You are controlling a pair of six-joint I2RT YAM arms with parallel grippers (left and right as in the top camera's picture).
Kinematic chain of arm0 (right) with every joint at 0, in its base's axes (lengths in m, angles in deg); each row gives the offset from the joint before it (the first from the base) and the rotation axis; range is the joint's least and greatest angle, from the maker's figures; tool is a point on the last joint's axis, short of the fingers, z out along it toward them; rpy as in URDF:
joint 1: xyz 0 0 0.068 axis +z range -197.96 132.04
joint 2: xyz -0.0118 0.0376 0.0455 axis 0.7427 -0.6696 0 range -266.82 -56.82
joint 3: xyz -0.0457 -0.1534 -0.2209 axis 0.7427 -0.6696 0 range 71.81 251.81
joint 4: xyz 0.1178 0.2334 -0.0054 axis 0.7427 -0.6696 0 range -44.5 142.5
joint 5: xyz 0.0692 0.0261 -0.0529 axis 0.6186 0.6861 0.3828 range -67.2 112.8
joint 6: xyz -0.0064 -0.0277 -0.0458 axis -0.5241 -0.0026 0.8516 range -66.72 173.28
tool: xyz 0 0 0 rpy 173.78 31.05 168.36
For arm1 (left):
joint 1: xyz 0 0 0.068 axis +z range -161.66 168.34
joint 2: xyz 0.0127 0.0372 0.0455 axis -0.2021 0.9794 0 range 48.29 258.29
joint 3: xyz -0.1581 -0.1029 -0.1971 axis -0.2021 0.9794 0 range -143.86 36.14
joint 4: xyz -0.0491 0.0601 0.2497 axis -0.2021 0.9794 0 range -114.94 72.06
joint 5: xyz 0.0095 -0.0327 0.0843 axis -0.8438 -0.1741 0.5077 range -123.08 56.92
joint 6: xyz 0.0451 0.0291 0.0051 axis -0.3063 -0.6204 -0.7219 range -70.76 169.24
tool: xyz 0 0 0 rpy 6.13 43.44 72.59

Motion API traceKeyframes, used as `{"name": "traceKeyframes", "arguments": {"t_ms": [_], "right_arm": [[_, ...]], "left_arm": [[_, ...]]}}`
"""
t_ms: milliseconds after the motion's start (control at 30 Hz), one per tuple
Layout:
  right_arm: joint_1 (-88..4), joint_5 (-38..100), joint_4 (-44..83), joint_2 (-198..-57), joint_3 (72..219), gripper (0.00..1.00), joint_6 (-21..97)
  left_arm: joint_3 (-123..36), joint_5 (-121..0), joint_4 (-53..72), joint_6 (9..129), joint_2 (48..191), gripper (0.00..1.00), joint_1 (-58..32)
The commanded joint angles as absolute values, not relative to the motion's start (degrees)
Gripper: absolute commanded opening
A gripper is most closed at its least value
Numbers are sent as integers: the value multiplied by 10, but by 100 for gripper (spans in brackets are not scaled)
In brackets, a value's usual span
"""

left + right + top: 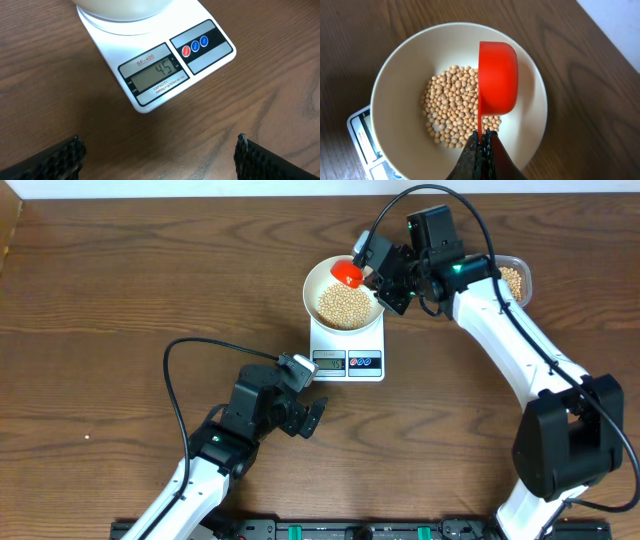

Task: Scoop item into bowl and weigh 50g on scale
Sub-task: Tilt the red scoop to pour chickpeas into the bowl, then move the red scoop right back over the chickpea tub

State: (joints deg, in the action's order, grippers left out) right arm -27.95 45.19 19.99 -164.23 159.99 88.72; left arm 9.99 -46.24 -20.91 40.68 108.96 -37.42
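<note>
1. With the readout (162, 68) showing 45, the scale (352, 346) sits just short of target. The bowl (312, 280) rests on its platform, and the beans (452, 105) are heaped in the bowl's bottom.
2. Right fingers (470, 157) are pressed together on the handle of the red scoop (497, 77), held over the bowl. Its mouth is turned away from the wrist camera, so I cannot tell whether it carries beans.
3. Left fingers (55, 160) are spread, pinching nothing. They hover over the desk (100, 330) near the scale's front, facing the display.
4. Risk: overshoot. Little margin remains, and a full tip would likely run past 50. A trickle is wanted.
5. Risk: the scoop or fingers touching the rim would load the scale and falsify the number, or shift the bowl.
6. Risk: beans striking the rim could bounce out and roll across the desk.
7. Around: a clear tub (514, 280) holding more beans lies beyond the right arm, partly hidden by it. The right gripper is between tub and bowl. The left arm's black cable (172, 380) loops well apart.
</note>
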Motion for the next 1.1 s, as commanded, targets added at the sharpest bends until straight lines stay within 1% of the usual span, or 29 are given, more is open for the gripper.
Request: {"name": "traceKeyframes", "arguments": {"t_ms": [0, 300, 567, 800, 1067], "right_arm": [[-274, 454, 201, -1605, 1610, 1, 898], [-272, 451, 192, -1571, 1610, 1, 899], [-263, 411, 170, -1569, 1610, 1, 915], [-280, 416, 196, -1557, 1610, 1, 788], [-337, 416, 206, -1522, 1610, 1, 703]], "left_arm": [[99, -455, -209, 414, 1093, 97, -373], [99, -455, -209, 414, 1093, 97, -373], [99, -455, -209, 414, 1093, 97, -373], [99, -455, -209, 414, 1093, 97, -373], [99, -455, -209, 414, 1093, 97, -373]]}}
